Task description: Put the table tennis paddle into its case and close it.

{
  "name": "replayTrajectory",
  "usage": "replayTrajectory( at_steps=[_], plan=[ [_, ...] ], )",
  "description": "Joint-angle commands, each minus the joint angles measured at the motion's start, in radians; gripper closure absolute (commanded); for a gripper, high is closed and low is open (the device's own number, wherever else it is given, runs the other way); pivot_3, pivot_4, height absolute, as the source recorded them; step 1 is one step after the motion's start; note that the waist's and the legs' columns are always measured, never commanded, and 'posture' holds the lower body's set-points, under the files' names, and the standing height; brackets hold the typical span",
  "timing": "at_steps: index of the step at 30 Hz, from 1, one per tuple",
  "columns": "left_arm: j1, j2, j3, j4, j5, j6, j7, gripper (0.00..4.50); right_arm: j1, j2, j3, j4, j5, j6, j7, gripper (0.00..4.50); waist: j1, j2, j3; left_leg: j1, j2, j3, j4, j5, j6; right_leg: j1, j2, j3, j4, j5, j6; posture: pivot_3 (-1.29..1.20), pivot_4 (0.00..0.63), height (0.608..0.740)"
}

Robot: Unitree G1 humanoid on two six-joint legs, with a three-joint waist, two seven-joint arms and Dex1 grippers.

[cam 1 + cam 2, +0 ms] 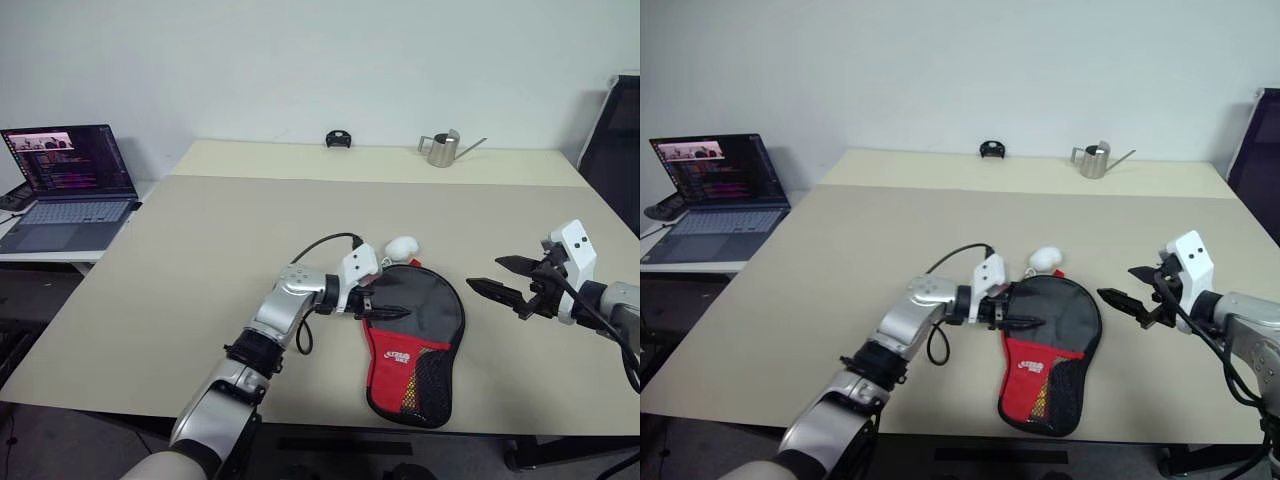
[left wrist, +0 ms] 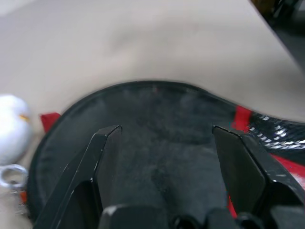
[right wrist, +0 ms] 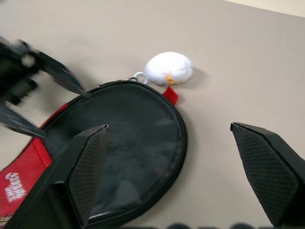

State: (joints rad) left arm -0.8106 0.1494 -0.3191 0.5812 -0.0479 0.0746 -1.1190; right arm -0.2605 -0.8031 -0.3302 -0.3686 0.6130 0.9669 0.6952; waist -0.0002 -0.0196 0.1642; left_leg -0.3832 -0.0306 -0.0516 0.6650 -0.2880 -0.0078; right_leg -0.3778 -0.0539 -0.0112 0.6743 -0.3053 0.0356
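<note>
The black fabric case [image 1: 428,305] lies flat near the table's front edge, its red logo panel and mesh pocket toward me. The paddle is hidden from view. My left gripper [image 1: 398,312] reaches in from the left over the case's round black part [image 2: 157,162], open, its fingers [image 2: 102,143] spread with nothing between them. To the right of the case and above the table, my right gripper [image 1: 484,272] stands open and empty, pointing toward the case [image 3: 128,138].
A small white plush charm [image 1: 401,246] lies at the case's far end, attached by a ring. A metal watering can [image 1: 440,148] and a small black object [image 1: 338,139] stand at the table's far edge. A laptop [image 1: 70,185] sits on a side desk at left.
</note>
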Motion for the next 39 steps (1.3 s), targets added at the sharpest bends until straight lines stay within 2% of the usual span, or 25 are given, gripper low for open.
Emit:
replayTrajectory(
  at_steps=[1,8,15,22,27,33,39],
  plan=[
    [-0.056,-0.034,-0.018,0.101,0.038,-0.075,0.022,1.23,-0.012,-0.007,-0.027,-0.036,0.022,-0.009,-0.011,0.0,0.0,0.0,0.0,0.0,0.0,0.0,0.0,0.0,0.0,0.0,0.0,0.0,0.0,0.0,0.0,0.0,0.15,0.74],
    [-0.074,-0.084,-0.023,0.256,0.076,-0.15,0.043,1.23,-0.059,-0.026,-0.022,-0.015,0.028,-0.009,-0.019,0.0,-0.001,0.0,0.0,0.0,0.0,0.0,0.0,0.0,0.0,0.0,0.0,0.0,0.0,0.0,0.0,0.0,0.15,0.74],
    [-0.037,-0.091,-0.009,0.289,0.076,-0.171,0.045,1.23,-0.275,0.051,0.09,0.123,0.01,0.008,-0.074,0.0,-0.003,0.0,0.0,0.002,0.0,0.0,0.0,0.0,0.0,0.001,0.0,0.0,0.002,0.0,0.0,0.0,0.15,0.74],
    [-0.016,-0.107,-0.002,0.271,0.079,-0.167,0.053,1.23,-0.507,0.196,0.263,0.472,-0.13,-0.107,-0.078,0.0,-0.002,0.001,-0.001,0.002,0.0,0.0,0.001,0.0,0.0,0.0,0.0,0.0,0.003,0.0,0.0,0.0,0.15,0.74],
    [0.0,-0.105,0.001,0.24,0.078,-0.151,0.06,1.23,-0.645,0.301,0.33,0.795,-0.265,-0.298,-0.101,0.0,-0.003,0.001,-0.001,0.001,0.0,0.001,0.001,0.0,0.0,-0.001,0.0,0.001,0.003,0.0,0.0,0.0,0.15,0.74],
    [0.024,-0.097,-0.003,0.194,0.078,-0.128,0.065,1.23,-0.799,0.419,0.332,1.217,-0.391,-0.57,-0.176,0.0,-0.008,0.001,-0.001,0.001,0.0,0.002,0.001,0.003,-0.004,-0.002,-0.001,0.001,0.004,0.0,0.0,0.0,0.15,0.74],
    [0.051,-0.088,-0.01,0.144,0.08,-0.102,0.068,1.23,-0.881,0.477,0.311,1.47,-0.448,-0.73,-0.229,0.0,-0.01,0.002,-0.001,0.001,0.0,0.002,0.001,0.003,-0.005,-0.003,-0.001,0.002,0.004,0.0,0.0,0.0,0.15,0.74]
  ],
)
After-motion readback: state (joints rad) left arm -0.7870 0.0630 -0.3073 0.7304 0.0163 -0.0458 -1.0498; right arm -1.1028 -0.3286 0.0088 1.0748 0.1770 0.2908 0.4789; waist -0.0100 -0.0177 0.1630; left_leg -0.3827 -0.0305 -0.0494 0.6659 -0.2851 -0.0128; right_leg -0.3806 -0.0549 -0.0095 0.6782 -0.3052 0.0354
